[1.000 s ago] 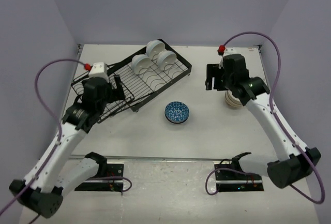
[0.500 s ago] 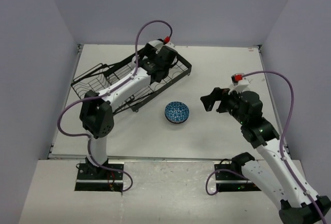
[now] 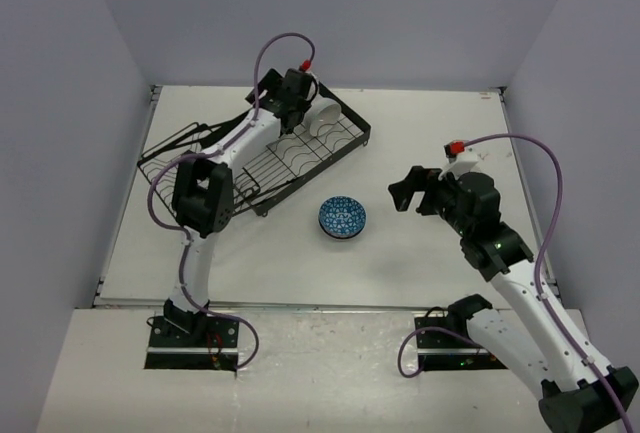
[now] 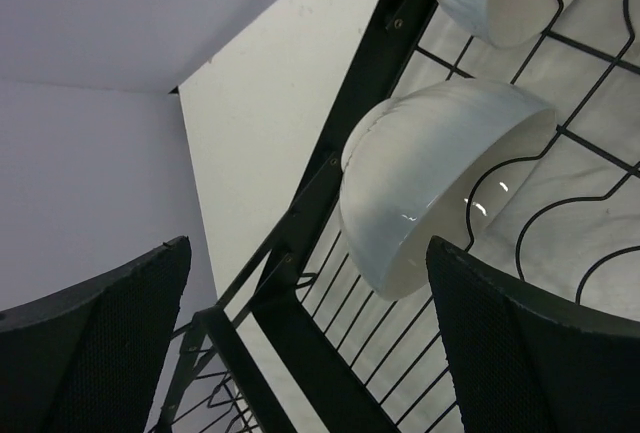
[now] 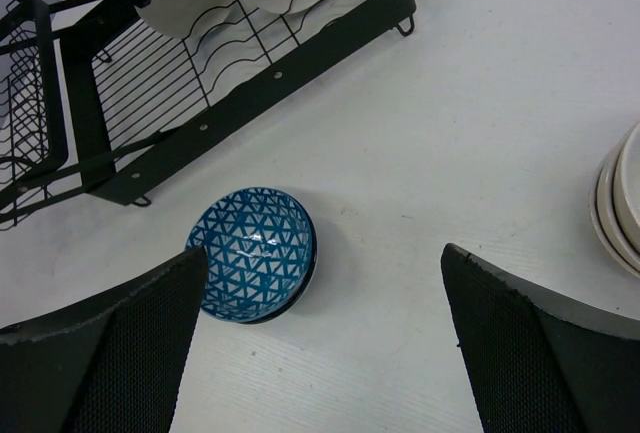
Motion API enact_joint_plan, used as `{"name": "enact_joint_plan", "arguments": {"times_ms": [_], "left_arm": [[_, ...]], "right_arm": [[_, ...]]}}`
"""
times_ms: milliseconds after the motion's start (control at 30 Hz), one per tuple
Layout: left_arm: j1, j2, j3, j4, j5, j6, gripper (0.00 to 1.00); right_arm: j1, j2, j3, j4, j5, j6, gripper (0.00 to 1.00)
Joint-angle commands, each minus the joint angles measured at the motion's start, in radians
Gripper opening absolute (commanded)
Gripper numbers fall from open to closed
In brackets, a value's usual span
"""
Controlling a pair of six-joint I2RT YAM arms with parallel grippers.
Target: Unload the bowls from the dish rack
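Reaching far across dish rack [image 3: 300, 165], left arm stretched out; left gripper [image 3: 292, 103] gaped wide beside white bowl [image 4: 440, 183], which stood on edge in rack, mouth sideways. Rack lay diagonally. Right gripper [image 3: 405, 193] gaped wide, empty, near upright blue bowl [image 3: 342, 217] on table [image 3: 420, 263].

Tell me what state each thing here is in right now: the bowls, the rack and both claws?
dish rack: on the table, partly loaded.
white bowls: standing on edge between the rack's tines.
blue patterned bowl: out of the rack, upright on the table.
stacked bowls: nested on the table, outside the rack.
left gripper: open, empty, at the white bowls.
right gripper: open, empty, above the table.
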Motion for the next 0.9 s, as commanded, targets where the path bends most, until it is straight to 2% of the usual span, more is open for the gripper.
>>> {"name": "enact_joint_plan", "arguments": {"times_ms": [0, 67, 300, 400, 433, 500, 600, 700, 867], "left_arm": [[0.011, 0.034, 0.020, 0.008, 0.042, 0.020, 1.00], [0.017, 0.034, -0.009, 0.050, 0.042, 0.011, 1.00], [0.022, 0.080, -0.115, 0.299, -0.146, 0.090, 0.95], [0.022, 0.075, -0.132, 0.331, -0.148, 0.100, 0.88], [0.022, 0.073, -0.134, 0.334, -0.145, 0.103, 0.81], [0.022, 0.073, -0.138, 0.347, -0.147, 0.110, 0.77], [0.019, 0.069, -0.147, 0.351, -0.157, 0.112, 0.61], [0.017, 0.061, -0.173, 0.360, -0.153, 0.100, 0.59], [0.016, 0.070, -0.198, 0.388, -0.165, 0.100, 0.46]], "right_arm": [[-0.002, -0.006, 0.002, 0.038, 0.040, -0.007, 0.99], [-0.002, 0.006, 0.005, 0.037, 0.038, -0.007, 0.99], [-0.002, 0.020, 0.008, 0.038, 0.031, -0.012, 0.99], [-0.002, 0.031, 0.010, 0.038, 0.031, -0.013, 0.99], [-0.002, 0.035, 0.010, 0.038, 0.031, -0.015, 0.99], [-0.002, 0.044, 0.013, 0.037, 0.031, -0.015, 0.99], [-0.004, 0.054, 0.014, 0.037, 0.013, -0.017, 0.99], [-0.002, 0.064, 0.017, 0.035, 0.000, -0.018, 0.99], [-0.004, 0.072, 0.021, 0.034, -0.008, -0.020, 0.99]]}}
